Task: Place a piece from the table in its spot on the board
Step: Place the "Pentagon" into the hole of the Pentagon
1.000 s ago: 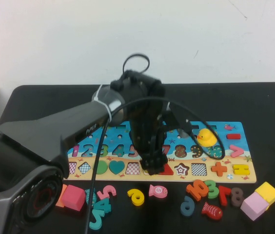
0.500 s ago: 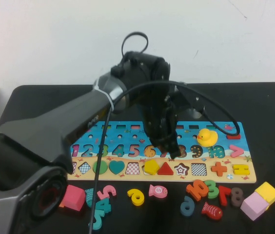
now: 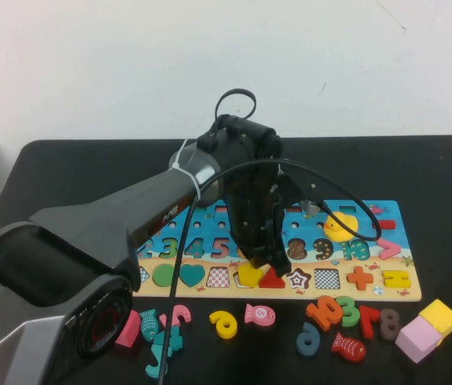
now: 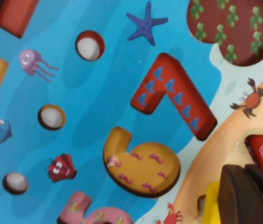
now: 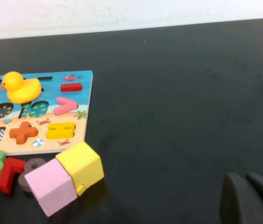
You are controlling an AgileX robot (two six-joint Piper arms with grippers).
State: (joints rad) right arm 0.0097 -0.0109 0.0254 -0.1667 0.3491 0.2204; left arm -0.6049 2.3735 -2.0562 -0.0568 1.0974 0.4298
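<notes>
Already the yellow pentagon (image 3: pixel 249 276) lies askew over its recess on the board (image 3: pixel 386 241), under the left gripper (image 3: pixel 270 265), whose fingers are pressed together; only seating remains. Right gripper (image 5: pixel 250 200), over bare table (image 5: pixel 192 93), looks closed.

- My left arm (image 3: pixel 122 220) wears a dark grey, matte shell with small pale lettering along its side.
- A white cable tie (image 3: pixel 184 167) rings it just behind my wrist.
- A thin black cable (image 3: pixel 234 98) loops above my wrist and trails past my black left gripper (image 3: pixel 272 265).
- My right gripper (image 5: pixel 250 199) has dark, rounded fingertips.
</notes>
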